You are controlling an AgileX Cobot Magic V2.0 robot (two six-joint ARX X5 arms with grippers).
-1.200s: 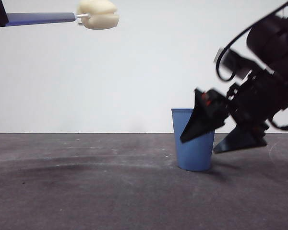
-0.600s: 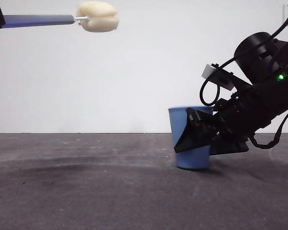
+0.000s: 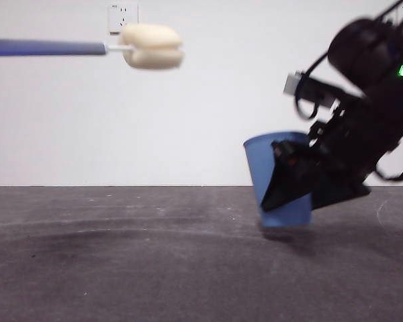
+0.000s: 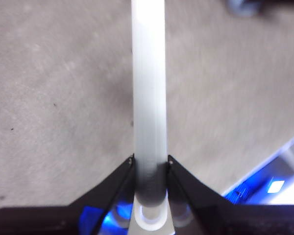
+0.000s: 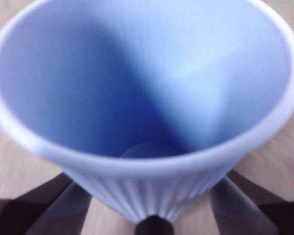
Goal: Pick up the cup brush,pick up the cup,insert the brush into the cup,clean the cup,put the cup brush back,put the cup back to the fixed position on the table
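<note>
The cup brush hangs level high at the left of the front view, its cream sponge head pointing right. My left gripper is shut on its handle. The blue ribbed cup is tilted and lifted just off the table at the right. My right gripper is shut on it. In the right wrist view the cup's open mouth fills the picture, with the jaws on either side of its base. The cup is empty.
A white wall with a socket stands behind the table. The right arm's dark body and cables fill the upper right of the front view.
The right gripper closed on the cup and lifted it off the table, tilting it. The brush shifted slightly right.
</note>
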